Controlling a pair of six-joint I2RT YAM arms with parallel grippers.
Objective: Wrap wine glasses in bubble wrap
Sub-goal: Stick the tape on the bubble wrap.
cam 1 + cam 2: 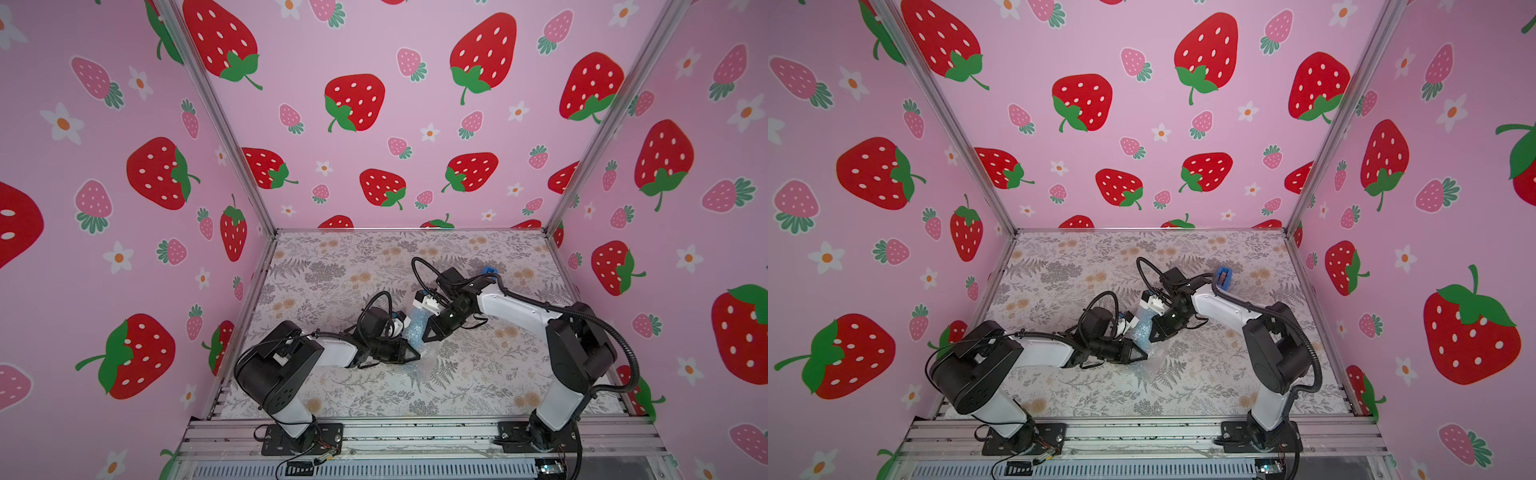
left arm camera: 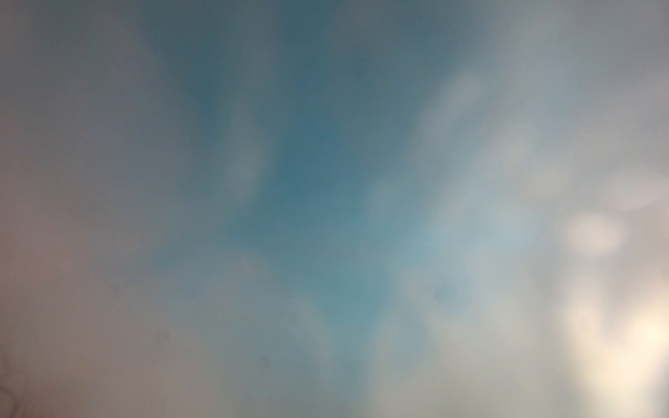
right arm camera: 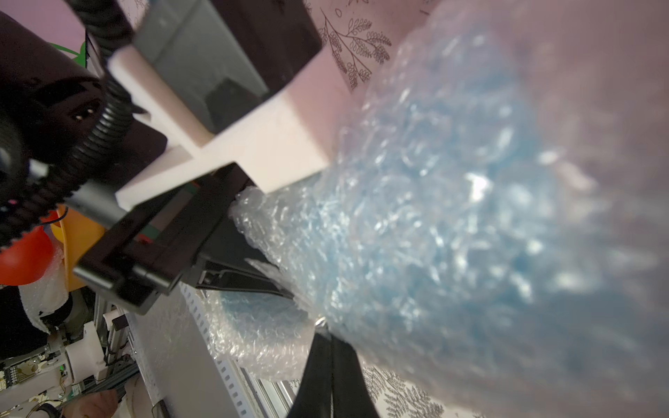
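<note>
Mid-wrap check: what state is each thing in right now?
goblet: covered by wrap, blue showing through.
wrap: bunched around goblet, not flat.
left claw: shut on wrap.
right claw: shut, tips pinching wrap.
tape dispenser: standing on table, apart from both claws.

Both arms reach inward from their bases with forearms low, so the two grippers nearly meet tip to tip. The left gripper (image 1: 415, 354) pinches a fold of the bubble wrap (image 1: 413, 330) between almost closed jaws. Just beside it, the right gripper (image 1: 424, 338) angles downward, its fingers (image 3: 336, 372) pressed together with their tips at the wrap.
</note>
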